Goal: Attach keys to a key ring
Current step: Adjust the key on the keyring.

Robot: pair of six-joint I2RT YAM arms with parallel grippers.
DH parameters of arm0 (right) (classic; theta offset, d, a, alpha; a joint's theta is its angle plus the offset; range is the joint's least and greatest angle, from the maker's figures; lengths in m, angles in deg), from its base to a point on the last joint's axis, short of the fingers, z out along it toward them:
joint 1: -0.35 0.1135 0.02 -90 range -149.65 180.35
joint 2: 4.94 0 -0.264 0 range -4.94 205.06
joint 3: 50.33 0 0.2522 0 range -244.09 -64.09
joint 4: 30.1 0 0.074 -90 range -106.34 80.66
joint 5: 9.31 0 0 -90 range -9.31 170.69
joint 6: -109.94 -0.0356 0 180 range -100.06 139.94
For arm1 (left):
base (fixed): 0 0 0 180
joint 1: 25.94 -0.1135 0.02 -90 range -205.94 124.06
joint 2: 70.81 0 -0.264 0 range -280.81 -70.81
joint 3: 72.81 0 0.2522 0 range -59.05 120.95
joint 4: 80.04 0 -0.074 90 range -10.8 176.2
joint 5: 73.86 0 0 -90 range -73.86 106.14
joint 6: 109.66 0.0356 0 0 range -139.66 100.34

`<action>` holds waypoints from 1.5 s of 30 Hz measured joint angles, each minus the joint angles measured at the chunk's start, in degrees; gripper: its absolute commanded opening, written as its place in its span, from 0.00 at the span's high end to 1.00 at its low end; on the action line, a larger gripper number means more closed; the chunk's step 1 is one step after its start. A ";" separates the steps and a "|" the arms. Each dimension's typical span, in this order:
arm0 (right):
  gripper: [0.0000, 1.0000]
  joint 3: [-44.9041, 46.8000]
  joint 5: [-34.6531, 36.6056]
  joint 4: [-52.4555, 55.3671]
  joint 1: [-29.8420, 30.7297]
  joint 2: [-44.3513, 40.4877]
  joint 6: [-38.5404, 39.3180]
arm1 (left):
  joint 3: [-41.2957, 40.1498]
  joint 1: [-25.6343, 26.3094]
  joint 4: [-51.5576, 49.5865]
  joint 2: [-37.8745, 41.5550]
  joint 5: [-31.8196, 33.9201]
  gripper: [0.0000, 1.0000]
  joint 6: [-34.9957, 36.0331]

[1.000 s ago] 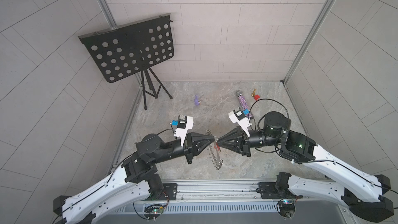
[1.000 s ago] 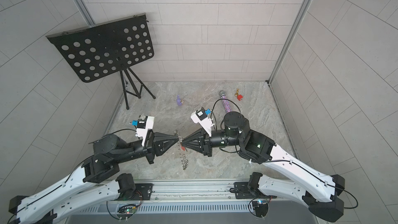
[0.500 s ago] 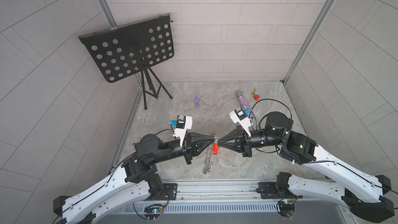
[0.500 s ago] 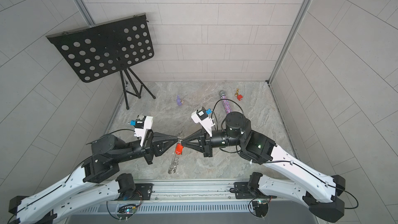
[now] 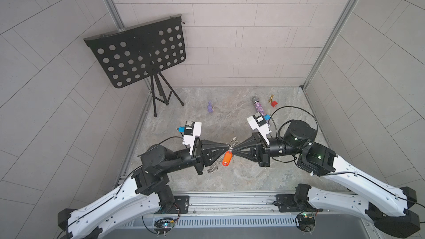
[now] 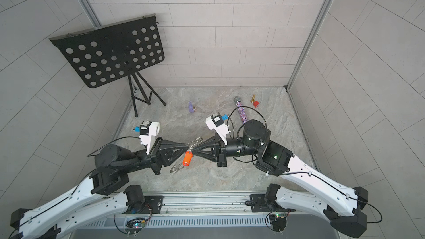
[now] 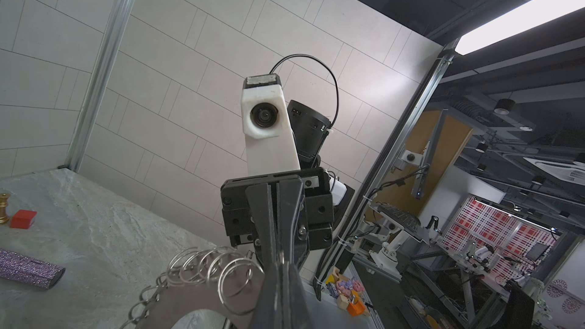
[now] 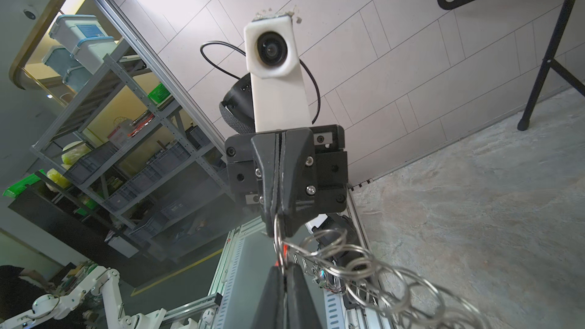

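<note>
Both grippers meet tip to tip above the middle of the table (image 5: 253,175). The key ring (image 5: 232,142) is a grey disc fringed with wire loops. It hangs edge-on between them, and its lower end (image 6: 176,168) slants toward the left arm. My left gripper (image 5: 226,145) is shut on the disc's rim (image 7: 190,299). My right gripper (image 5: 232,151) is shut on a wire loop (image 8: 278,238) with red showing at the pinch. The key's red tag (image 5: 226,158) dangles just below the tips. The key's silver blade is hidden.
A black perforated music stand (image 5: 138,54) stands at the back left. A purple figure (image 5: 209,107) lies mid-back. A glittery microphone (image 5: 258,108), a gold chess piece (image 5: 271,98) and a red cube (image 5: 274,104) sit at the back right, behind the right arm.
The right gripper's jaws have closed. The red tag under the tips has turned to show its broad face. The key ring's lower end has swung toward the left arm.
</note>
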 measured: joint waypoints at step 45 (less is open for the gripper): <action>1.00 1.84 -2.19 -8.46 0.02 2.84 -6.01 | -1.79 -0.26 5.33 -0.24 0.17 1.00 -1.46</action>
